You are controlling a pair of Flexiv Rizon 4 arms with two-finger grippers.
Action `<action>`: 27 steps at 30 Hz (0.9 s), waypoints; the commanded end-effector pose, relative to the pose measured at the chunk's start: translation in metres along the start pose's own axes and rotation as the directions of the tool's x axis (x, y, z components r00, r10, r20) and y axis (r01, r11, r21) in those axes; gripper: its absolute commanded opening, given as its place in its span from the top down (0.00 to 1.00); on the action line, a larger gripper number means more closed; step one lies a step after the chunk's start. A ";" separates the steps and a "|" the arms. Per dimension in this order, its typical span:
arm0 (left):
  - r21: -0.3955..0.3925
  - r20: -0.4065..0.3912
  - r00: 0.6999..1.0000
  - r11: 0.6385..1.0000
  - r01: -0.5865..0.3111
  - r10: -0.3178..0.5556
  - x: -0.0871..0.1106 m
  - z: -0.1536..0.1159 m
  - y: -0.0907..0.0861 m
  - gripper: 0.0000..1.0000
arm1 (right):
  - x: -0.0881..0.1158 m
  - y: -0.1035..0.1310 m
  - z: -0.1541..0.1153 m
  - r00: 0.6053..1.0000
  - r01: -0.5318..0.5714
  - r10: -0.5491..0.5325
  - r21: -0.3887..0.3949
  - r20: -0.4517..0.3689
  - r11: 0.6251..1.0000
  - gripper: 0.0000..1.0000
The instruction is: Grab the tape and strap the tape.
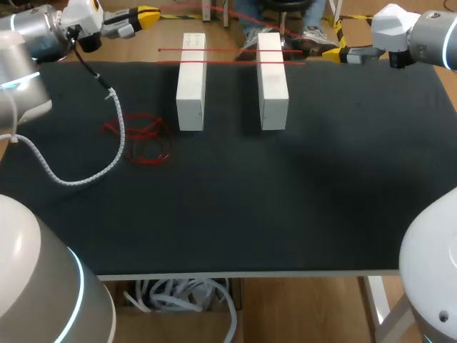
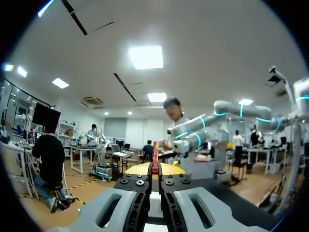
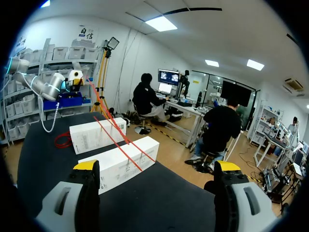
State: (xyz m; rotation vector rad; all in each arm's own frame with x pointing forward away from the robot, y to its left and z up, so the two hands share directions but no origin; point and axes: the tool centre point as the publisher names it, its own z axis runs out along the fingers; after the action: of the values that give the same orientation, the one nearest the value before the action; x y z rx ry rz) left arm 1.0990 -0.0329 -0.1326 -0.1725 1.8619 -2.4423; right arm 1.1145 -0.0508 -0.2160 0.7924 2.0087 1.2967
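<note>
Two white boxes (image 1: pixel 191 82) (image 1: pixel 272 80) lie side by side at the back of the black table (image 1: pixel 285 200). Thin red tape (image 1: pixel 228 51) runs in two strands across their far ends. A loose tangle of the red tape (image 1: pixel 143 139) lies left of the boxes. My left gripper (image 1: pixel 148 14) hangs beyond the table's far left edge; in the left wrist view it (image 2: pixel 155 167) is shut on a strand of red tape (image 2: pixel 155 153). My right gripper (image 1: pixel 335 51) is at the far edge right of the boxes; in its own view it (image 3: pixel 157 166) stands open and empty, the boxes (image 3: pixel 120 164) ahead.
A white spiral cable (image 1: pixel 78 179) from my left arm droops onto the table's left part, beside the tape tangle. My left arm (image 3: pixel 41 87) shows beyond the boxes in the right wrist view.
</note>
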 end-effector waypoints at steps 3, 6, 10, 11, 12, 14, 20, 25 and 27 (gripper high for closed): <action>0.039 0.017 1.000 0.999 0.008 -0.009 0.001 0.000 0.000 1.00 | -0.001 0.000 0.001 1.000 0.000 0.000 0.003 -0.005 1.000 0.00; 0.065 0.022 1.000 0.998 0.018 -0.020 0.000 -0.001 -0.002 1.00 | -0.001 0.000 0.001 1.000 0.000 0.000 0.003 -0.005 1.000 0.00; 0.061 0.024 1.000 0.998 0.005 -0.006 0.000 -0.001 -0.003 1.00 | -0.001 0.000 0.001 1.000 0.000 0.000 0.003 -0.005 1.000 0.00; 0.061 0.022 1.000 0.998 0.002 -0.003 0.001 -0.001 -0.004 1.00 | -0.001 0.000 0.001 1.000 0.000 0.000 0.003 -0.005 1.000 0.00; 0.056 0.023 1.000 0.998 -0.002 0.001 0.001 -0.001 -0.004 1.00 | -0.001 0.000 0.001 1.000 0.000 0.000 0.003 -0.005 1.000 0.00; 0.056 0.023 1.000 0.998 -0.002 0.001 0.001 -0.001 -0.004 1.00 | -0.001 0.000 0.001 1.000 0.000 0.000 0.003 -0.005 1.000 0.00; 0.056 0.023 1.000 0.998 -0.002 0.001 0.001 -0.001 -0.004 1.00 | -0.001 0.000 0.001 1.000 0.000 0.000 0.003 -0.005 1.000 0.00; 0.056 0.023 1.000 0.998 -0.002 0.001 0.001 -0.001 -0.004 1.00 | -0.001 0.000 0.001 1.000 0.000 0.000 0.003 -0.005 1.000 0.00; 0.056 0.023 1.000 0.998 -0.002 0.001 0.001 -0.001 -0.004 1.00 | -0.001 0.000 0.001 1.000 0.000 0.000 0.003 -0.005 1.000 0.00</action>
State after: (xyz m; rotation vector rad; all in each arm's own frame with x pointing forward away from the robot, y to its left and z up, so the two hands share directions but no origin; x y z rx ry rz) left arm 1.0987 -0.0310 -0.1288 -0.1956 1.7828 -2.4783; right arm 1.1145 -0.0508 -0.2160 0.7924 2.0087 1.2966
